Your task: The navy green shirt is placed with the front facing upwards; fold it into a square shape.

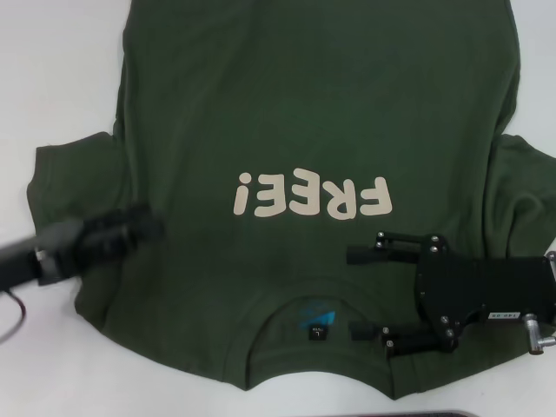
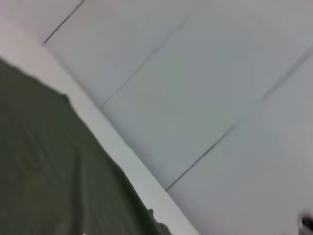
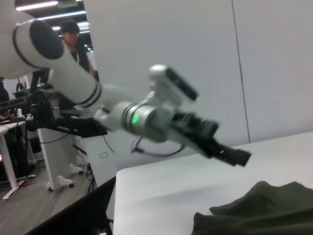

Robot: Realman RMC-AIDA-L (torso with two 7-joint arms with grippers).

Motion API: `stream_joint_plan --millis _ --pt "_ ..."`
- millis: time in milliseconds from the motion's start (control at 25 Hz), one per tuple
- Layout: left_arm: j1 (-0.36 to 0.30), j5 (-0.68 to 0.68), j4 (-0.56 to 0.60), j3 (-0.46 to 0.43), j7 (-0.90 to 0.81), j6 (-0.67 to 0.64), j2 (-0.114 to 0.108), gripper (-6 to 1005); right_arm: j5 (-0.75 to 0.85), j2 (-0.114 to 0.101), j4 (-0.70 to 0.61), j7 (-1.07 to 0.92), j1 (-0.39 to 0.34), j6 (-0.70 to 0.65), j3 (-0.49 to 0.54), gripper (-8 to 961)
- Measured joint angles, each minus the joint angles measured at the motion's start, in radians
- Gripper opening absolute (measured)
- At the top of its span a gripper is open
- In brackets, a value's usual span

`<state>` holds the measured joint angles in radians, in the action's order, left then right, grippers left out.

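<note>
Nearest us, our right gripper [image 1: 360, 291] hovers wide open, empty, collar [image 1: 317, 304] at six o'clock on the shirt [image 1: 321, 113].

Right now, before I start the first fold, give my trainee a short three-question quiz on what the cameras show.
1. True or false: the shirt lies with its lettering facing up.
2. Which gripper is over the shoulder beside the collar? A) left gripper B) right gripper C) neither
3. Fill in: the neck tag sits at the edge of the shirt ______ to the robot.

Key:
1. True; the cream lettering shows on top.
2. B; its jaws stand open over the cloth, while the left gripper is over the shirt near the opposite sleeve.
3. Nearest.
</note>
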<state>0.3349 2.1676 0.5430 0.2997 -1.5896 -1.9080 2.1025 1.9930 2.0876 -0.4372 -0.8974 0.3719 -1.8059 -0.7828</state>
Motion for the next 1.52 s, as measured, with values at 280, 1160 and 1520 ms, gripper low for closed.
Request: stream_joint_plan --millis 280,1160,1520 --pt "0.085 0.012 0.097 0.051 -0.366 0.054 -0.043 823 -0.002 0.0 0.0 0.003 0.006 -0.005 -0.002 865" --pt "0.16 0.239 0.237 0.069 -0.742 0.281 -0.139 823 -0.001 0.0 -0.002 0.0 0.016 -0.007 -0.002 866" --pt "0.177 0.289 0.228 0.077 -0.831 0.35 -0.145 824 0.0 0.0 -0.002 0.0 0.019 -0.007 -0.002 866"
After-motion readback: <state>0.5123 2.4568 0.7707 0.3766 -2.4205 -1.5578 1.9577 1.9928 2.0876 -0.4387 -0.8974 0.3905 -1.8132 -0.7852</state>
